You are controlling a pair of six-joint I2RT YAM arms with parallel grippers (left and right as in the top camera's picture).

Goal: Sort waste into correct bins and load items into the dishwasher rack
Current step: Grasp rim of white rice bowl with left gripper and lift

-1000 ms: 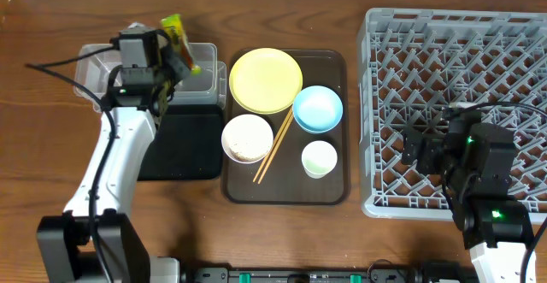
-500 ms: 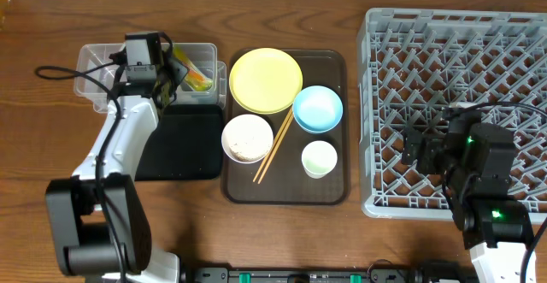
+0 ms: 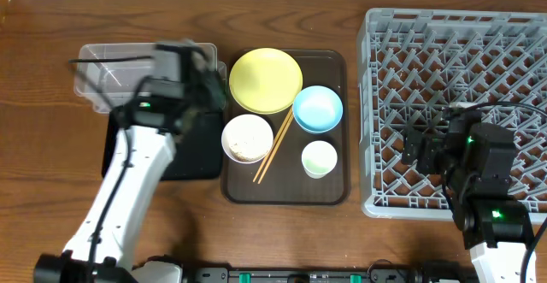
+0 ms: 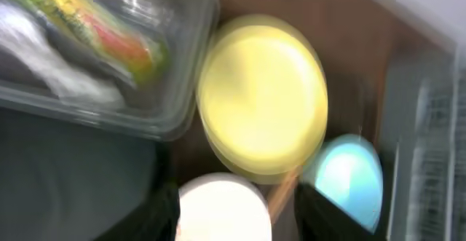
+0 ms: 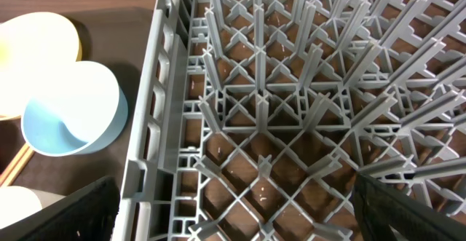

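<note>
The yellow-green wrapper (image 4: 95, 30) lies inside the clear container (image 3: 107, 71) beside a white scrap (image 4: 69, 81). My left gripper (image 3: 211, 95) is blurred by motion. It hangs open and empty at the container's right end, with the white bowl (image 4: 226, 212) showing between its fingers. On the brown tray sit the yellow plate (image 3: 266, 79), blue bowl (image 3: 318, 109), white bowl (image 3: 247, 138), pale green cup (image 3: 319, 158) and chopsticks (image 3: 273, 150). My right gripper (image 5: 244, 212) stands wide open and empty over the grey rack (image 3: 461, 61), near its left wall.
The shallow black tray (image 3: 197, 150) lies in front of the clear container, partly under my left arm. The dark brown serving tray (image 3: 286, 199) sits between it and the rack. Upright pegs fill the rack under my right gripper.
My left gripper opened and let the wrapper drop into the clear container, then swung right and nearer toward the brown tray. The right arm has not moved.
</note>
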